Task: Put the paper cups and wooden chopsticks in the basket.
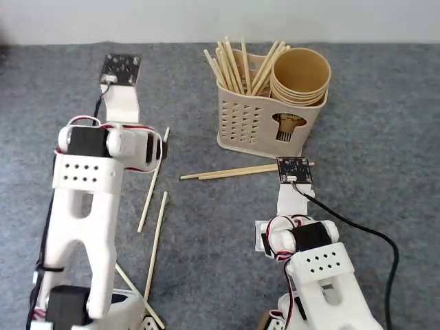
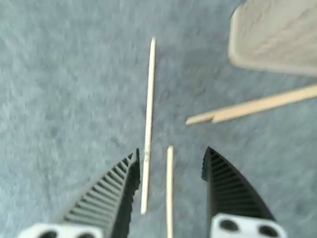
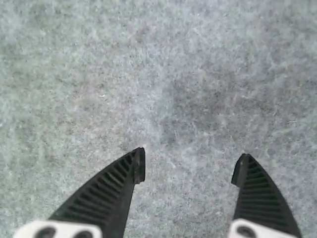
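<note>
A beige slotted basket (image 1: 256, 117) stands at the back of the grey carpet. It holds a stack of paper cups (image 1: 300, 74) and several wooden chopsticks (image 1: 234, 65). A pair of chopsticks (image 1: 237, 171) lies just in front of the basket, and two single chopsticks (image 1: 152, 187) (image 1: 157, 240) lie beside the left arm (image 1: 86, 185). My left gripper (image 2: 171, 156) is open above those two single chopsticks (image 2: 148, 114) (image 2: 170, 188); the shorter-looking one lies between its fingers. The pair (image 2: 257, 105) and a basket corner (image 2: 277, 34) lie beyond. My right gripper (image 3: 190, 166) is open over bare carpet.
Another chopstick (image 1: 139, 297) lies by the left arm's base. The right arm (image 1: 313, 254) stands in front of the basket, with a black cable (image 1: 375, 240) trailing to its right. Open carpet spreads to the right of the basket.
</note>
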Controlling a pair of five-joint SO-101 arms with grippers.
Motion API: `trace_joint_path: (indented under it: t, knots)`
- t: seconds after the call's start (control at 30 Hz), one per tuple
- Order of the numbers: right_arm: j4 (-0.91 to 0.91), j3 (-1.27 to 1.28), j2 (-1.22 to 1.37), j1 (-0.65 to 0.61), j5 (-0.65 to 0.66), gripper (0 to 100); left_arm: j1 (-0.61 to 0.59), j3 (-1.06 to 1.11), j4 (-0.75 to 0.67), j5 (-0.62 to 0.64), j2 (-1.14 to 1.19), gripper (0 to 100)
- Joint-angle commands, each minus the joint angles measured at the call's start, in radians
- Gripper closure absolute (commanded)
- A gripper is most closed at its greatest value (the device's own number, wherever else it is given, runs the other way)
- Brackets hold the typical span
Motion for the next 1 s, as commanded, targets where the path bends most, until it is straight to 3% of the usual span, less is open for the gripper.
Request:
trace_joint_path:
  t: [0.0,0.17,0.4,0.57,0.73,0.97]
  knots:
    - [-0.010,-0.002,-0.015,-0.001,-0.006,70.4,-0.031,0.012,-0.009,-0.057,0.077,80]
    - [-0.010,-0.002,-0.013,-0.001,-0.006,70.4,-0.086,0.007,-0.166,-0.094,0.278,80]
    - [-0.010,-0.002,-0.010,-0.001,-0.006,70.4,-0.060,-0.007,-0.362,-0.089,0.500,80]
    - [-0.010,-0.002,-0.008,-0.001,-0.006,70.4,-0.055,-0.077,-0.373,-0.087,0.600,82]
    - [-0.010,-0.002,-0.008,-0.001,-0.006,70.4,-0.055,-0.159,-0.367,-0.087,0.701,92]
    - [-0.010,-0.002,-0.008,-0.001,-0.006,70.4,-0.051,-0.239,-0.261,-0.087,0.776,99]
